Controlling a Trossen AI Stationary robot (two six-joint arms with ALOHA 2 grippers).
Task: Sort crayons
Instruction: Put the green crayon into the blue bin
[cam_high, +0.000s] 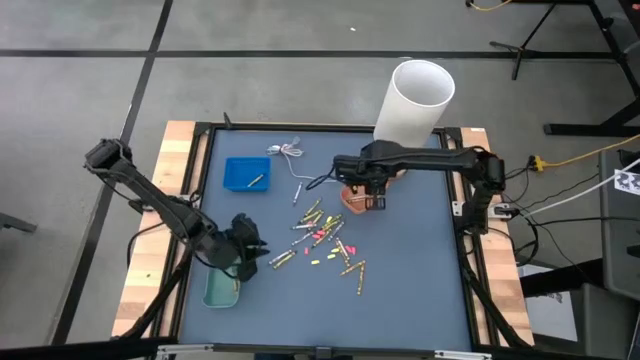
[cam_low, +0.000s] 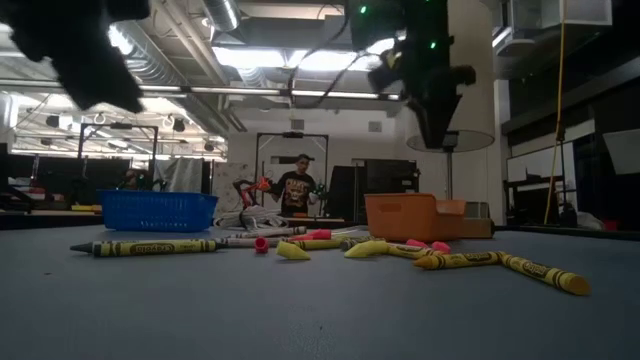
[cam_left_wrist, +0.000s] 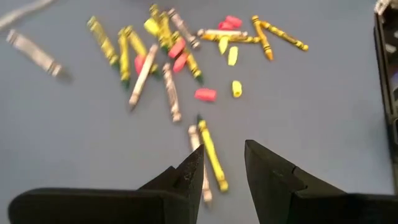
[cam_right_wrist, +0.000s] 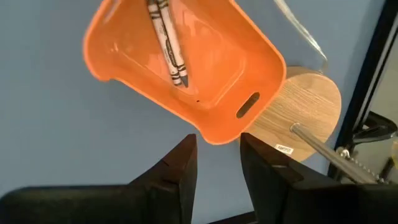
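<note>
Several crayons (cam_high: 325, 238), mostly yellow with some pink and pale ones, lie scattered on the blue-grey mat; they also show in the left wrist view (cam_left_wrist: 180, 56). My left gripper (cam_left_wrist: 224, 168) hovers open and empty over a yellow crayon (cam_left_wrist: 211, 154) at the near left edge of the scatter (cam_high: 247, 250). My right gripper (cam_right_wrist: 217, 155) is open and empty above the orange tray (cam_right_wrist: 186, 68), which holds two pale crayons (cam_right_wrist: 166, 43). It also shows in the high view (cam_high: 366, 190) and the low view (cam_low: 440, 125).
A blue tray (cam_high: 245, 173) with one crayon stands at the far left and a green tray (cam_high: 220, 291) at the near left. A white cylinder on a wooden base (cam_high: 415, 100) stands behind the orange tray. A thin white cable (cam_high: 290, 152) lies at the far side. A person (cam_low: 297, 190) stands far behind.
</note>
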